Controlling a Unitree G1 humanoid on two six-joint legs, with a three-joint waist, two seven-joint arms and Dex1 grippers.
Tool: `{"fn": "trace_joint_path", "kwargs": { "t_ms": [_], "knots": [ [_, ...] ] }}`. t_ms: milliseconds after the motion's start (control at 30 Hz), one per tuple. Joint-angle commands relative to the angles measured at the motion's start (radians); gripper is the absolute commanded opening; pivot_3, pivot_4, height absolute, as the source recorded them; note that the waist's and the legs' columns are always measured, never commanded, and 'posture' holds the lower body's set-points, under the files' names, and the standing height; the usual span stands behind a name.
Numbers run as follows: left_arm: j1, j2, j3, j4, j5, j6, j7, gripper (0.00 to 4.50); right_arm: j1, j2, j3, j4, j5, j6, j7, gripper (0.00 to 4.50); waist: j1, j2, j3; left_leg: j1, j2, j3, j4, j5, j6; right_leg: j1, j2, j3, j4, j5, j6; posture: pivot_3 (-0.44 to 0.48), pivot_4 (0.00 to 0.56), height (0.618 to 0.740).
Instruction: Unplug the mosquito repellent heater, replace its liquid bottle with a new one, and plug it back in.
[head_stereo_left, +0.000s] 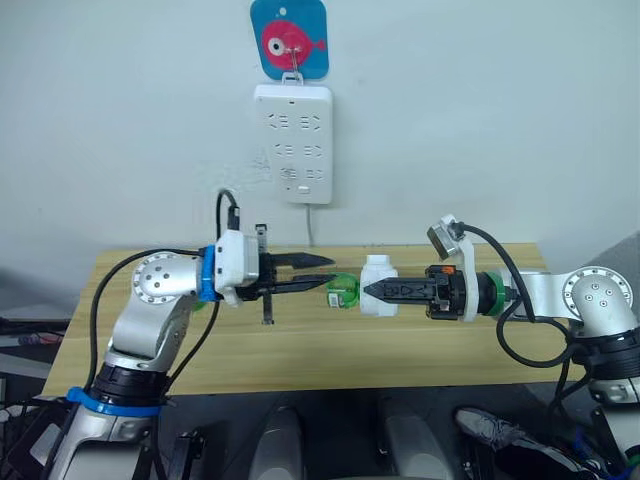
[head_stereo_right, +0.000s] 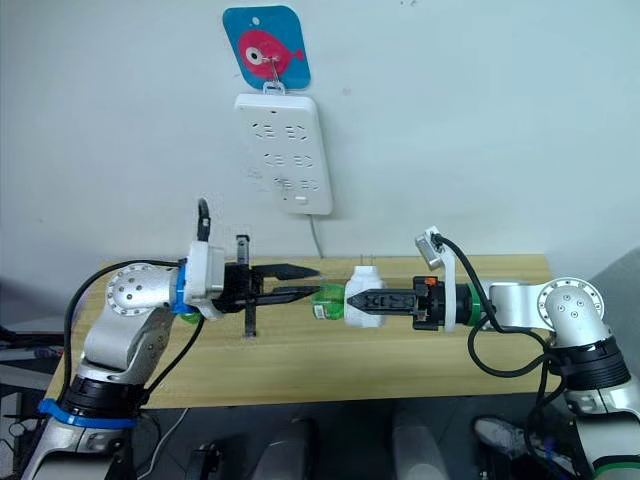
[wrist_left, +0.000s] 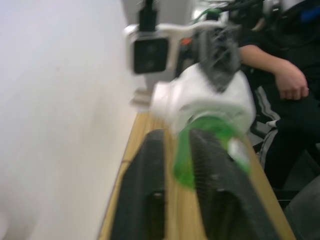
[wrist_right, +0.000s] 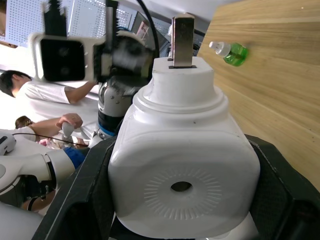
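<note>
Mosquito repellent heater (head_stereo_left: 377, 285) hangs above the tabletop (head_stereo_left: 300, 350) middle, unplugged from the wall socket strip (head_stereo_left: 294, 141). Your left end effector (head_stereo_left: 322, 272) is empty beside the green liquid bottle (head_stereo_left: 343, 290) at the heater's left end; your right end effector (head_stereo_left: 372, 291) clamps the heater's white body. A spare green bottle (wrist_right: 229, 51) lies on the tabletop.

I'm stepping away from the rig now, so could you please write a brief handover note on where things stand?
Right gripper: shut on the mosquito repellent heater, unplugged, held above the table.
Left gripper: fingers beside the green bottle at the heater; empty.
Another green bottle lies on the table.
Wall socket strip is free.
Done: unplugging. Left: swap bottles, plug back in.
</note>
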Motion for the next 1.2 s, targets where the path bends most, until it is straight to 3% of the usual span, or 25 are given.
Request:
{"fn": "trace_joint_path", "kwargs": {
  "t_ms": [33, 233, 300, 333, 567, 833, 1067, 1200],
  "knots": [
    [0.036, 0.016, 0.014, -0.045, -0.034, 0.009, -0.031, 2.11, -0.002, -0.001, -0.043, -0.042, 0.043, -0.001, 0.025, 3.02, 0.0, 0.0, 0.0, 0.0, 0.0, 0.0, 0.0, 0.0, 0.0, 0.0, 0.0, 0.0, 0.0, 0.0, 0.0, -0.082, 0.218, 0.725],
    [0.069, 0.019, -0.024, -0.069, -0.008, -0.02, -0.081, 3.99, -0.01, 0.003, -0.045, -0.035, 0.037, 0.001, 0.024, 3.02, 0.0, 0.0, 0.0, 0.0, 0.0, 0.0, 0.0, 0.0, 0.0, 0.0, 0.0, 0.0, 0.0, 0.0, 0.0, -0.087, 0.219, 0.725],
    [0.077, 0.021, -0.024, -0.068, -0.003, -0.032, -0.09, 4.49, -0.01, 0.001, -0.048, -0.035, 0.036, 0.003, 0.026, 3.02, 0.0, 0.0, 0.0, 0.0, 0.0, 0.0, 0.0, 0.0, 0.0, 0.0, 0.0, 0.0, 0.0, 0.0, 0.0, -0.089, 0.22, 0.725],
    [0.075, 0.02, -0.022, -0.064, 0.002, -0.037, -0.088, 4.5, -0.011, 0.0, -0.049, -0.034, 0.036, 0.004, 0.027, 3.02, 0.0, 0.0, 0.0, 0.0, 0.0, 0.0, 0.0, 0.0, 0.0, 0.0, 0.0, 0.0, 0.0, 0.0, 0.0, -0.088, 0.219, 0.725],
    [0.026, -0.048, -0.049, -0.037, 0.056, -0.069, -0.033, 4.5, -0.012, 0.006, -0.05, -0.037, 0.043, 0.004, 0.02, 3.02, 0.001, 0.0, 0.0, 0.0, 0.0, 0.0, 0.001, 0.0, 0.0, 0.0, 0.0, 0.0, 0.0, 0.0, 0.0, -0.088, 0.218, 0.725],
    [0.01, -0.065, -0.078, 0.0, 0.096, -0.123, -0.041, 4.5, -0.016, 0.004, -0.049, -0.036, 0.052, 0.007, 0.016, 3.02, -0.003, 0.0, 0.0, 0.0, 0.0, 0.0, 0.001, 0.0, 0.0, 0.0, 0.0, 0.0, 0.0, 0.0, 0.0, -0.09, 0.22, 0.725],
    [-0.028, -0.088, -0.095, 0.004, 0.097, -0.073, -0.007, 2.41, -0.013, 0.003, -0.047, -0.041, 0.062, 0.003, 0.008, 3.02, -0.003, 0.0, 0.0, 0.0, 0.0, 0.0, 0.001, 0.0, 0.0, 0.001, 0.0, 0.0, 0.001, 0.0, 0.0, -0.093, 0.221, 0.725],
    [-0.051, -0.024, -0.093, -0.045, 0.029, 0.106, -0.031, 2.28, -0.008, -0.001, -0.049, -0.046, 0.064, 0.006, 0.005, 3.02, -0.005, 0.0, 0.0, 0.0, 0.0, 0.0, 0.001, 0.0, 0.0, 0.001, 0.0, 0.0, 0.001, 0.0, 0.0, -0.091, 0.222, 0.725]
  ]
}}
